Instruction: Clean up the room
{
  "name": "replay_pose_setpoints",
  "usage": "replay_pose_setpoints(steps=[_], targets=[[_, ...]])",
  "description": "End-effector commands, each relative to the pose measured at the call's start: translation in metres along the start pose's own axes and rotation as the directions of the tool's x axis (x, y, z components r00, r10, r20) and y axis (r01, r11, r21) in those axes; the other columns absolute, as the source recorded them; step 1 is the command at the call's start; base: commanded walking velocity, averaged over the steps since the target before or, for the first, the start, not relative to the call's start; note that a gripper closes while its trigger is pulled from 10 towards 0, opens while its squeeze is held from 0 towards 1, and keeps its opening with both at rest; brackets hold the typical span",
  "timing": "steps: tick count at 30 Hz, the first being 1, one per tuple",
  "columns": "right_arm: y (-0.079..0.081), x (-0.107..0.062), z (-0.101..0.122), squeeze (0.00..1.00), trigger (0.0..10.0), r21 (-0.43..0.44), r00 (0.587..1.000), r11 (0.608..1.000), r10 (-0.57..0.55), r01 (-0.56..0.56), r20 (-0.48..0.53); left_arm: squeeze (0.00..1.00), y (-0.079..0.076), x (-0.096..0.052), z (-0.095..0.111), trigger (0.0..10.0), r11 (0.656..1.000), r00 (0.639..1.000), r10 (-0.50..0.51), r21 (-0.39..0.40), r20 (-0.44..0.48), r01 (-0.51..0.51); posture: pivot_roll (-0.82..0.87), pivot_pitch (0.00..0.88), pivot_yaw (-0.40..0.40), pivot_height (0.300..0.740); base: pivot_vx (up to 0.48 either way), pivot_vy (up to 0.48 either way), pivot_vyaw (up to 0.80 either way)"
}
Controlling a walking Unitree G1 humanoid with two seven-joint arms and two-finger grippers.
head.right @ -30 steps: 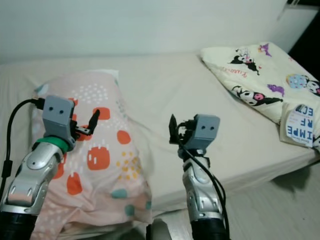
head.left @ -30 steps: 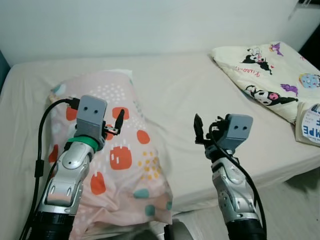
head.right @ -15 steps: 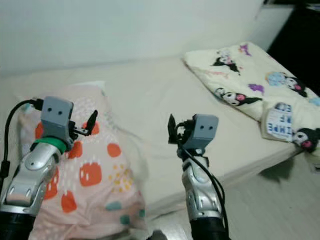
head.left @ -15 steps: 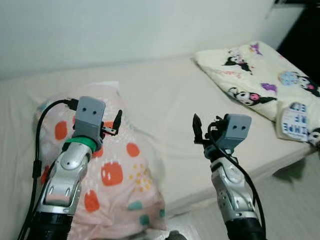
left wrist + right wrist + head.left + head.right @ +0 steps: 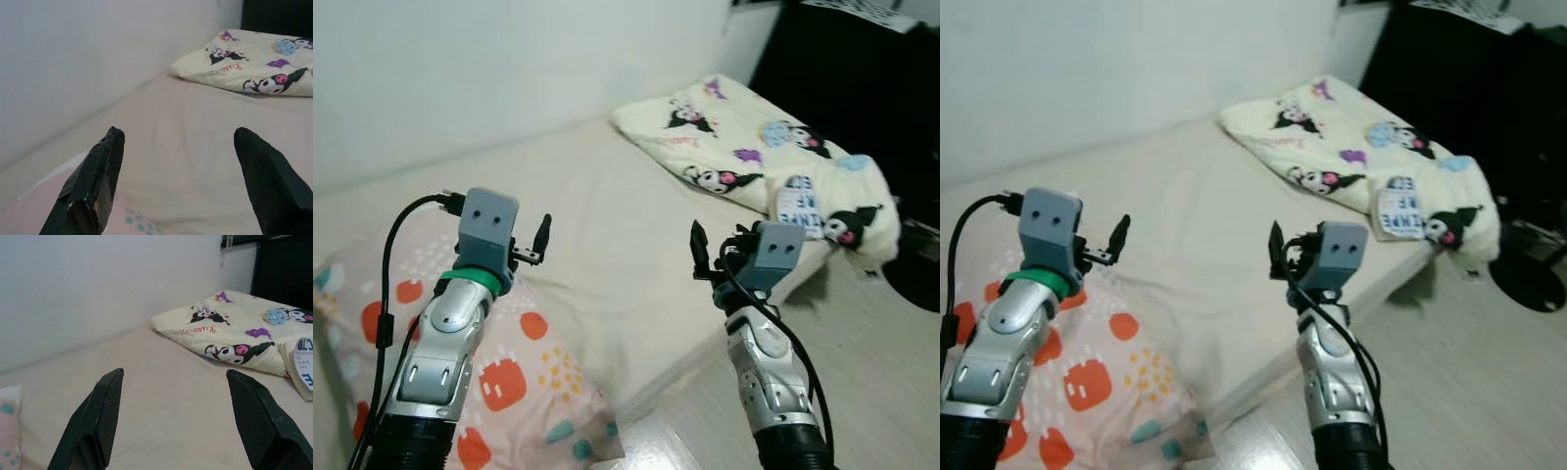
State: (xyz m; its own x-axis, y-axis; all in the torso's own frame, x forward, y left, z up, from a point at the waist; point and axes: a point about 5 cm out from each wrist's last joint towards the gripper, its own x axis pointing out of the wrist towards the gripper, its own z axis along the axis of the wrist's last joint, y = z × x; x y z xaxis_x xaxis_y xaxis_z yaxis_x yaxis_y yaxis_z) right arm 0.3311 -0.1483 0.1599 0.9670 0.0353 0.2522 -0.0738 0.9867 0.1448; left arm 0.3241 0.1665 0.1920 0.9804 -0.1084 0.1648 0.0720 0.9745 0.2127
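A pink pillow point(image 5: 509, 372) with orange and teal spots lies at the near left corner of the bed point(image 5: 607, 206), partly over its edge. A cream blanket point(image 5: 744, 157) printed with cartoon figures is bunched at the bed's far right end. My left gripper point(image 5: 178, 134) is raised above the pillow's far edge, open and holding nothing. My right gripper point(image 5: 174, 372) hovers near the bed's front edge, also open and holding nothing. Both point across the mattress toward the wall.
Pale wooden floor point(image 5: 881, 392) runs along the bed's near side at the right. Dark furniture point(image 5: 862, 78) stands beyond the blanket, with a black round base point(image 5: 915, 284) on the floor beside it. A white wall point(image 5: 509, 69) backs the bed.
The camera has swung to the right, so pillow and blanket have slid leftward in the picture and the floor and dark furniture have come in. Both arms have moved higher and turned.
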Motion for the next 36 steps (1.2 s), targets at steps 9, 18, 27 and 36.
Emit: replay_pose_setpoints(steps=[9, 18, 27, 36], targets=[[0.0094, 0.0005, -0.0059, 0.0, 10.0, -0.006, 0.999, 0.999, 0.043, -0.043, -0.025, 0.0, 0.0029, -0.0042, -0.0095, 10.0, 1.0, 0.999, 0.014, 0.01, -0.031, -0.014, 0.05, 0.06, -0.007, 0.74, 0.0, 0.0, 0.0], [0.0091, -0.0009, -0.0067, 0.0, 10.0, -0.012, 0.999, 0.999, 0.042, -0.042, -0.026, 0.0, 0.0027, -0.0044, -0.0098, 10.0, 1.0, 0.999, 0.012, 0.015, -0.03, -0.011, 0.05, 0.061, -0.005, 0.74, 0.0, 0.0, 0.0], [0.0096, -0.0024, -0.009, 0.0, 10.0, -0.01, 0.998, 0.999, 0.05, -0.05, -0.035, 0.0, 0.0021, -0.0054, -0.0099, 10.0, 1.0, 1.0, 0.011, 0.006, -0.026, -0.011, 0.05, 0.066, -0.004, 0.74, 0.0, 0.0, 0.09], [0.0129, -0.0032, -0.0113, 0.0, 10.0, -0.006, 0.996, 0.997, 0.072, -0.072, -0.048, 0.0, 0.0016, -0.0075, -0.0104, 10.0, 1.0, 1.0, 0.009, 0.009, -0.024, -0.009, 0.05, 0.068, -0.005, 0.74, 0.0, 0.0, 0.0]])
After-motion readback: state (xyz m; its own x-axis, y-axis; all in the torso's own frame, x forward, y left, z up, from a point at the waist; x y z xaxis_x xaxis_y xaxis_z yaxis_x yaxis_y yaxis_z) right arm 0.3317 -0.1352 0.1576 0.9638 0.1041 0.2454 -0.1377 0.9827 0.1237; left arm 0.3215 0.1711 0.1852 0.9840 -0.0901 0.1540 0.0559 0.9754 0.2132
